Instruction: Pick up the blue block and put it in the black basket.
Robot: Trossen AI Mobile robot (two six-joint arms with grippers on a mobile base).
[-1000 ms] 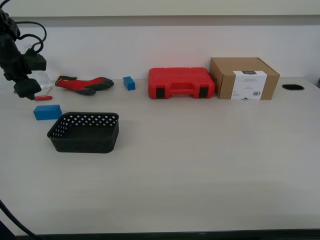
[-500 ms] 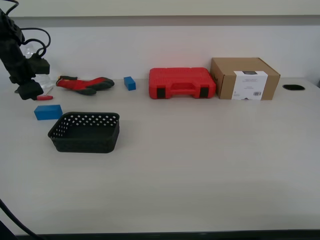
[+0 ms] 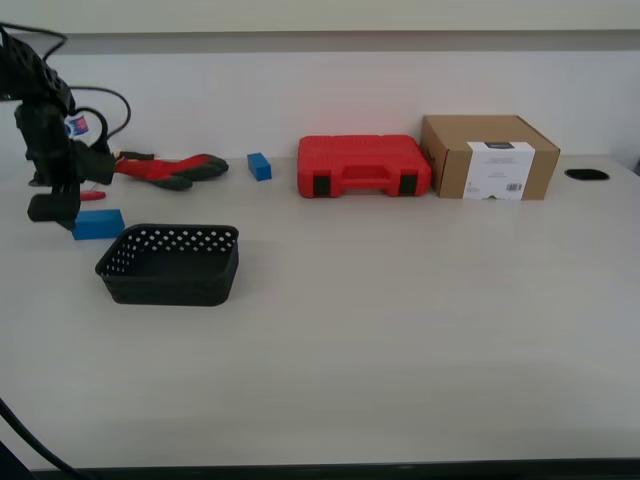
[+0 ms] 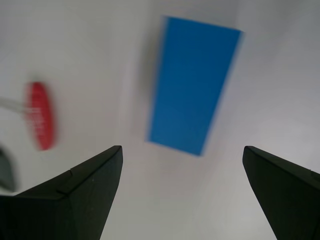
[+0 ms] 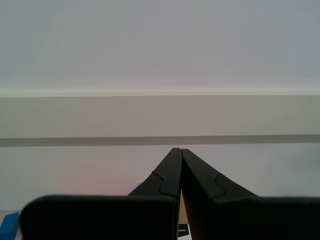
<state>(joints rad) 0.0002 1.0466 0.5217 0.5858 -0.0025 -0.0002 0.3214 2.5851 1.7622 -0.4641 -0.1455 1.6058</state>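
Over the last second my first gripper [image 3: 50,210] has come down and swung toward the blue block [image 3: 97,223], from up near the wall to just beside it at the exterior view's left. Its jaws are spread wide and empty; in the first wrist view the blue block [image 4: 195,85] lies flat on the tabletop [image 3: 400,330] ahead of the gap between them, not yet between the tips, with a small red-handled tool [image 4: 40,116] off to one side. The black basket [image 3: 170,264] sits just beside the block, toward the camera, and has nothing in it. So nothing of the task is done yet: I judge this to be the approach, with the grasp, the lift, the short carry and the drop all left. My second gripper [image 5: 179,155] has its jaws pressed together on nothing, facing a bare wall, and it does not show in the exterior view
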